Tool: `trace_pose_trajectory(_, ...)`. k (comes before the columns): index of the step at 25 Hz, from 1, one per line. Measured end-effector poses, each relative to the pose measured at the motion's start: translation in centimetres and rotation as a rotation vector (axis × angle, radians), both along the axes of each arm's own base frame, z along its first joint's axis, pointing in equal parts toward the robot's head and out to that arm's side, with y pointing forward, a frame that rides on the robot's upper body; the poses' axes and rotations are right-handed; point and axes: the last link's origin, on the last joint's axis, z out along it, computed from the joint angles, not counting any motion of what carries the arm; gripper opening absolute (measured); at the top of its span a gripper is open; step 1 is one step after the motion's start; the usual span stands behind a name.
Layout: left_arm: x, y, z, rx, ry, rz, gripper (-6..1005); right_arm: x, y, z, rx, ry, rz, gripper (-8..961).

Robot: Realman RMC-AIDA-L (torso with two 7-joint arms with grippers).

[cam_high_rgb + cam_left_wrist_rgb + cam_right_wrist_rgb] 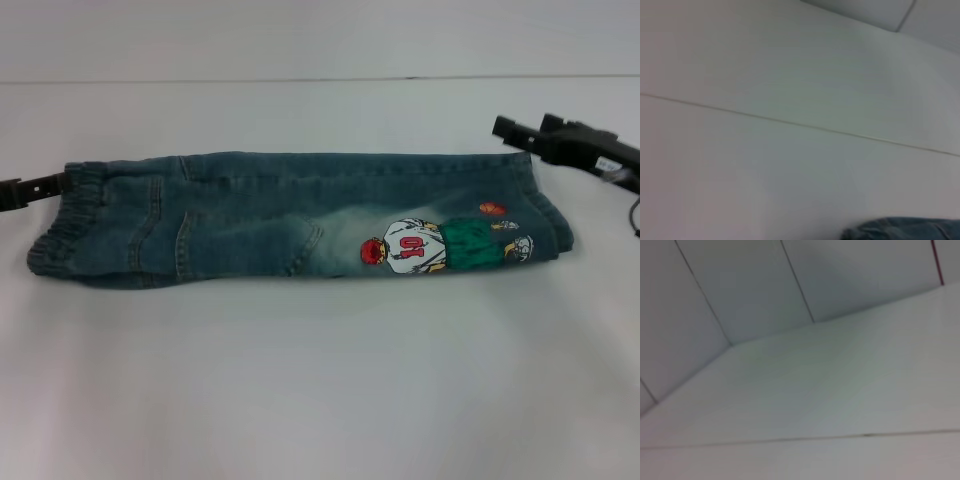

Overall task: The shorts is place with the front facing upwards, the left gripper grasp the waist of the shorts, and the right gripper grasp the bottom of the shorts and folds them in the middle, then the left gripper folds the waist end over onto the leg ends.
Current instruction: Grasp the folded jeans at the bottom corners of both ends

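The shorts (300,215) lie folded lengthwise on the white table (320,380), stretched from left to right. The gathered waist (60,230) is at the left. The leg ends (545,215) are at the right, beside the cartoon figure patch (440,245). My left gripper (45,187) reaches in from the left edge and hovers open above the far corner of the waist. Just above and behind the far corner of the leg ends hangs my right gripper (522,125), open and holding nothing. In the left wrist view only a denim edge (900,230) shows.
White table top surrounds the shorts on all sides, with a seam line (320,79) running across the back. The right wrist view holds only the table (840,390) and the panelled wall (740,280).
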Motion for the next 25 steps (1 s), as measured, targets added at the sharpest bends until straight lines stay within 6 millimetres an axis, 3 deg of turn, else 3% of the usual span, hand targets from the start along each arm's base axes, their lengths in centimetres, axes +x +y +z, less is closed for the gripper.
trace_pose_trajectory(6,0.6,-1.6,1.1,-0.089,-0.051,-0.054,899,-2.8,-3.3,3.3,-0.093,0.123,0.309,941)
trace_pose_trajectory(10,1.0,-2.1,1.3,-0.113,-0.055,-0.078,921,-4.5,-5.8,4.2,-0.275,0.137,0.493,948)
trace_pose_trajectory(17,1.2,-2.7,0.9,-0.172,-0.068,-0.087,918,-5.0,-7.9,3.1,-0.561,0.055,0.541,949)
trace_pose_trajectory(25,0.7,-3.5,1.1,-0.325,0.042,-0.091,917,-5.0,-7.4,1.8,-0.570,0.027,0.516,949)
